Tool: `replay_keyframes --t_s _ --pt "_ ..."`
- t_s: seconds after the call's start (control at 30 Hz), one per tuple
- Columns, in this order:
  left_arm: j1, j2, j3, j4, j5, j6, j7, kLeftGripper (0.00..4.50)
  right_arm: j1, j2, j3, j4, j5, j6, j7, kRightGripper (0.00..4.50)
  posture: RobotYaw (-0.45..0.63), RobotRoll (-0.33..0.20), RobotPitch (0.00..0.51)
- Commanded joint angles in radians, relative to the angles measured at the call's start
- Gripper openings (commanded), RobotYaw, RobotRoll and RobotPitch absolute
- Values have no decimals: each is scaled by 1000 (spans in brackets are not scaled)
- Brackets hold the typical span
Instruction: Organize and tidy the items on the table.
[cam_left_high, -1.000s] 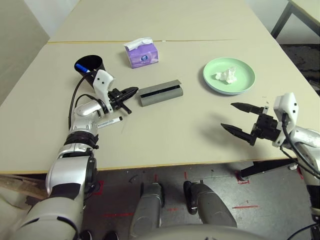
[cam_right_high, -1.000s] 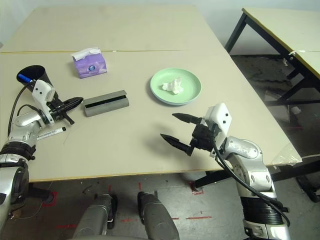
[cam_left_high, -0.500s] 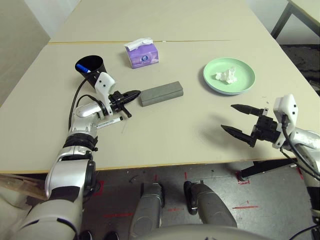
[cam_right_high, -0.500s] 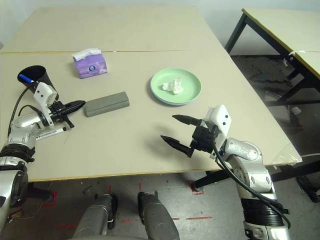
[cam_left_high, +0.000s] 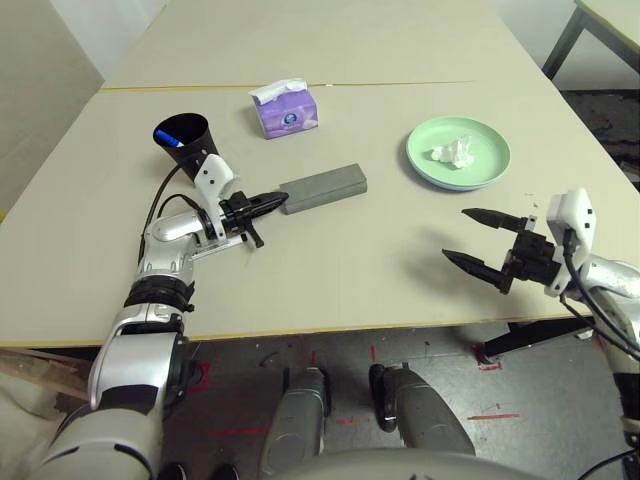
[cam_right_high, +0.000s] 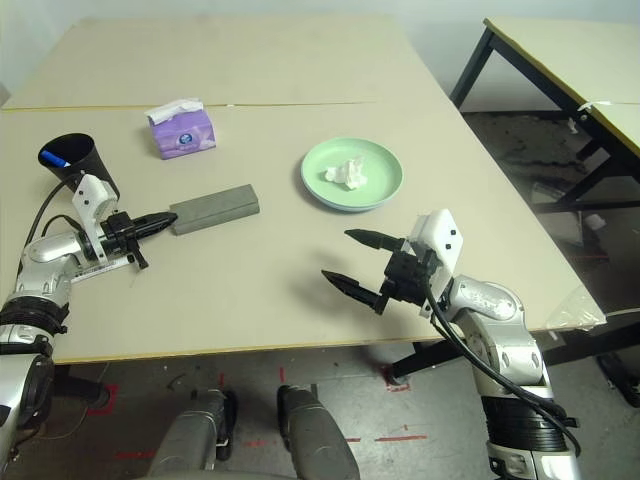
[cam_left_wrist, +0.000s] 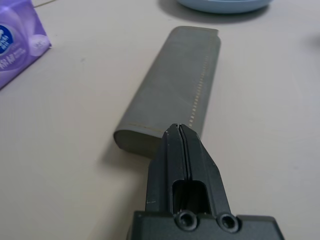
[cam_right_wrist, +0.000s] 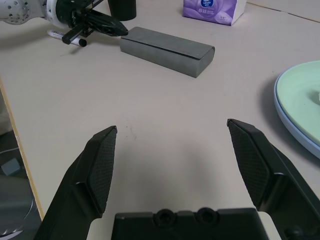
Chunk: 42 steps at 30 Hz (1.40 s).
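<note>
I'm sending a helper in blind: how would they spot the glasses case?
On the large beige table, look between the purple tissue pack and the near edge. The glasses case lies there, a closed, long grey block at the tip of the robot's left gripper. Unlike the round green plate, it is oblong and plain grey.

Bare tabletop (cam_left_high: 350, 270) lies open between case (cam_left_high: 325, 189) and plates (cam_left_high: 458, 152); tissue pack (cam_left_high: 286, 110) stands behind case.
</note>
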Motion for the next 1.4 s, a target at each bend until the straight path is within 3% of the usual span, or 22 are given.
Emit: replay_keyframes --t_s 0.03,0.47,1.07,1.17,1.4 --pt "40 17 -28 -6 13 34 -30 28 4 -7 10 12 16 -1 17 4500 -131 0 176" --pt "61 124 23 -103 -50 137 -88 28 -6 7 29 62 15 -42 53 4500 -114 0 177" --pt "197 314 56 -314 -153 308 -245 28 -14 -63 58 66 76 -71 297 4500 -84 0 186" --pt "238 357 59 -363 -166 332 -270 666 -26 -58 67 61 78 -65 298 4500 -69 0 188" --pt "274 523 54 -455 -165 398 -364 2956 -64 -22 86 52 82 -52 261 4500 -30 0 190"
